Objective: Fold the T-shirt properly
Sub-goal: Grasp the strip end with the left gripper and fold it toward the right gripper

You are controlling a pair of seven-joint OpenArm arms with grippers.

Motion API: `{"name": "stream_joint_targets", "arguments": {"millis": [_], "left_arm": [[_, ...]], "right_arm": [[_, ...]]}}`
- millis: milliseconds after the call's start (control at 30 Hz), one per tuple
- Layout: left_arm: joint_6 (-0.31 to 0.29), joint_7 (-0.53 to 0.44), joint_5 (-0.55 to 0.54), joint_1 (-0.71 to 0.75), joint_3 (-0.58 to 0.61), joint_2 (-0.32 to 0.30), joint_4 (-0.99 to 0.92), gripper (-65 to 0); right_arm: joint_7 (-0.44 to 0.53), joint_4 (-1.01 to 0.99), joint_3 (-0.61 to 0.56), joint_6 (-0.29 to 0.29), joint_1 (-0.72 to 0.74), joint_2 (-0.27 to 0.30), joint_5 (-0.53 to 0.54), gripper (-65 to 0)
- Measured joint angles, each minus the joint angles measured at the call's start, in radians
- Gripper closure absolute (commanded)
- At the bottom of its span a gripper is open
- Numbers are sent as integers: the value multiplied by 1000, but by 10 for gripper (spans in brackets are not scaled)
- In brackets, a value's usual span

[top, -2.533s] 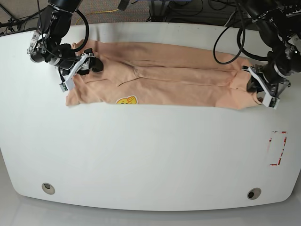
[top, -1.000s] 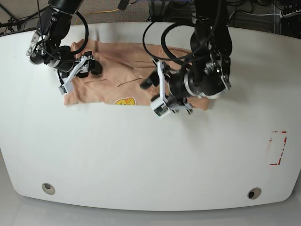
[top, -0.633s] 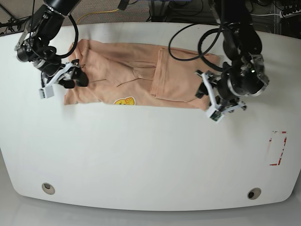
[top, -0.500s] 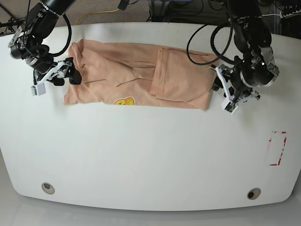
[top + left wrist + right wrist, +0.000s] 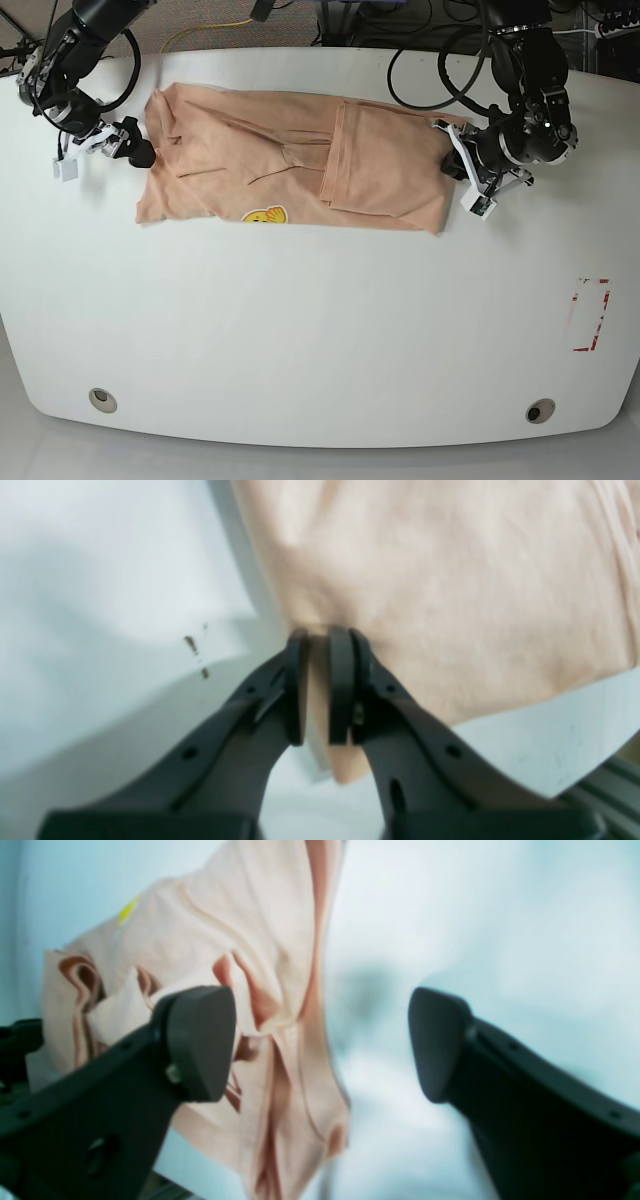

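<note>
The left gripper [image 5: 318,690] has its fingers [image 5: 342,680] nearly together with a thin fold of peach cloth between them, so it is clamped on the edge of the T-shirt [image 5: 290,160]. In the base view this gripper [image 5: 462,185] sits at the garment's folded end, toward the right edge of the table [image 5: 320,330]. The right gripper [image 5: 320,1040] has its fingers [image 5: 200,1040] wide apart and nothing between them; bunched cloth, with a sleeve or collar layer showing, lies just behind one finger, though contact cannot be told from the blurred wrist view. In the base view it [image 5: 135,152] stands just beside the shirt's opposite end, near the table's far left corner.

The T-shirt lies along the far side of the table as a long band, one end already folded over the middle, and the yellow smiley print [image 5: 267,214] shows at the near edge.

The cloth looks light, soft and limp. It will likely sag and slide rather than hold a crease, so it is best gripped at hems and corners through all layers, both ends lifted together.
</note>
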Motion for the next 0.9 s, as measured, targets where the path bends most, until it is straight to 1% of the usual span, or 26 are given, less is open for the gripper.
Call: {"name": "stream_joint_targets", "arguments": {"millis": [67,167,233,367,433,500,533,567,600,633,667,800,900], "left_arm": [[0,-6,-1,-1,0,-1,-18,-47],[0,-13,-7,0,0,-17,-43,-47],[0,-12,-8,1,-1,-24,-45,-47],[0,-15,-8,7,-2,-23,-46,-47],[0,-16,-8,15,-1,-24,-46,-47],[0,-16,-8,19,-1,-24,-46,-47],[0,-16,-8,20,-1,-24,-46,-47],[0,-15,-7,19,-1,-23,-46,-47],[0,-15,-7,19,-1,-22,-46,-47],[0,-15,-7,19,-1,-20,-46,-49],[0,-15,-7,19,0,-19,-46,-49],[0,-16,-8,18,2,-17,-51,-49],[0,-27,-13,11,-1,-4,-76,-49]], "right_arm": [[9,4,-10,0,-6,-17,13,-509],[19,14,-105,4,-2,-37,26,-509],[18,37,-138,3,0,-57,16,-509],[8,116,-203,3,-15,-130,4,-507],[6,142,-214,3,-26,-154,-1,-495],[-1,149,-215,3,-25,-166,-5,-433],[0,149,-221,3,-23,-167,-9,-352],[-1,149,-227,1,-22,-167,-21,-238],[-1,149,-228,1,-22,-169,-23,-140],[6,149,-227,-1,-22,-170,-25,-55],[7,149,-227,-1,-23,-170,-26,0],[6,161,-227,-1,-23,-170,-28,0],[0,238,-227,-1,-30,-161,-29,0]]}}
